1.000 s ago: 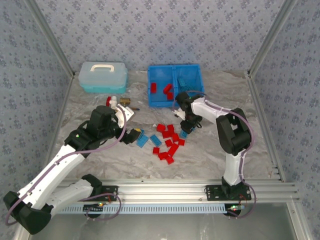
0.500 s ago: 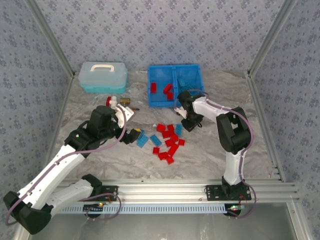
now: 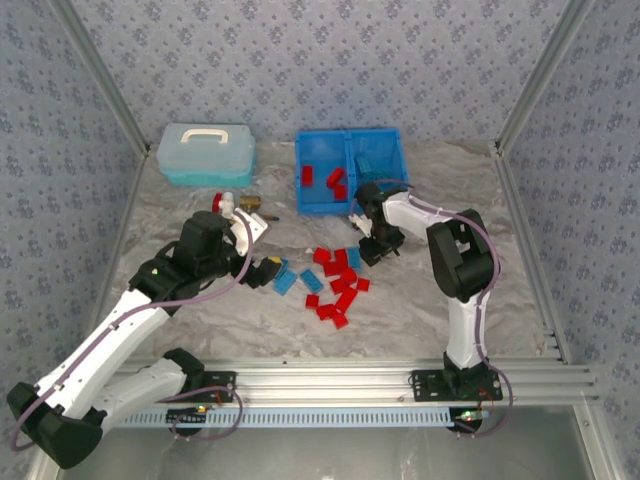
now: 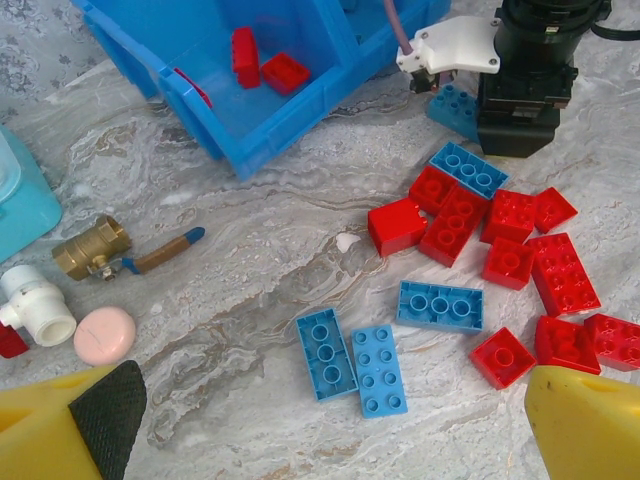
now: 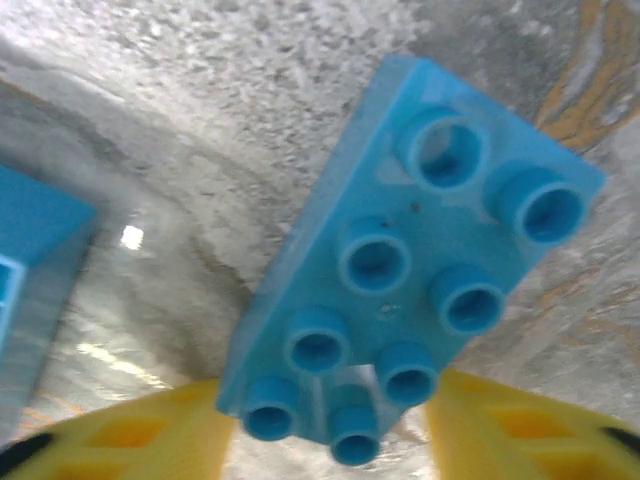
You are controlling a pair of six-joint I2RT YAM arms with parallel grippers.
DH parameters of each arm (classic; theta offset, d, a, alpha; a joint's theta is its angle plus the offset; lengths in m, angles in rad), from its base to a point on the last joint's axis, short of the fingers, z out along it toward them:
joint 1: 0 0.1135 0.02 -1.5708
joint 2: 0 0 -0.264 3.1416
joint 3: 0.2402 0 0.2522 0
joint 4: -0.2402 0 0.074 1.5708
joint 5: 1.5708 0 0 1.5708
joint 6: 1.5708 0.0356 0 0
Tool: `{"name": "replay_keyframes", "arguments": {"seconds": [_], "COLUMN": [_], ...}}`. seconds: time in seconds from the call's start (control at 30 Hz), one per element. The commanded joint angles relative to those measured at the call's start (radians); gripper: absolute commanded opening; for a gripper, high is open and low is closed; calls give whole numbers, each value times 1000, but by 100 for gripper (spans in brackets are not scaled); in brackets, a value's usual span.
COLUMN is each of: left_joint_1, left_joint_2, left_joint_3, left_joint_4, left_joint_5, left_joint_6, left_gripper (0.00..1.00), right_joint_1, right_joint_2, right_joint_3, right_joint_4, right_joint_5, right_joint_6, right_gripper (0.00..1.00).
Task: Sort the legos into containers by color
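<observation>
A blue brick (image 5: 410, 270) sat between the right gripper's (image 5: 330, 440) fingers (image 5: 130, 440), grip impossible to tell, near the bin's (image 3: 330, 208) front wall, loose bricks (image 4: 470, 215) crowding its left, bare table (image 3: 520, 280) right, the left gripper (image 4: 325, 420) spread wide beyond them

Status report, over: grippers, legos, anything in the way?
Left gripper open above loose legos. Right gripper straddles blue brick flat on table, grip unclear. Red bricks crowd close beside it; bin beyond.
</observation>
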Motion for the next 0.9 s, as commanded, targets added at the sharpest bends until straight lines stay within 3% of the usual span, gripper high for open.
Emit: {"name": "replay_keyframes", "arguments": {"seconds": [0.0, 0.1, 0.2, 0.27, 0.43, 0.5, 0.73, 0.87], "left_joint_1": [6, 7, 8, 7, 7, 7, 7, 6], "left_joint_2": [0, 2, 1, 0, -1, -1, -2, -10], "left_joint_3": [14, 15, 16, 16, 17, 18, 16, 14], "left_joint_4": [-1, -2, -4, -3, -5, -5, -4, 3], "left_joint_5": [-12, -11, -11, -13, -14, -16, -13, -7], "left_joint_6": [13, 13, 13, 13, 13, 13, 13, 15], "left_gripper": [99, 99, 99, 99, 99, 99, 99, 99], "right_joint_1": [-9, -10, -14, -14, -19, -21, 1, -3], "right_joint_2": [37, 38, 51, 69, 92, 77, -204, -321], "right_joint_3": [35, 56, 77, 95, 96, 81, -21, 23], "right_joint_4": [21, 30, 39, 38, 36, 39, 114, 187], "right_joint_5": [-28, -48, -47, -48, -38, -24, -16, 21], "right_joint_6": [48, 83, 111, 120, 132, 145, 219, 289], "right_gripper": [76, 82, 79, 71, 41, 36, 35, 34]}}
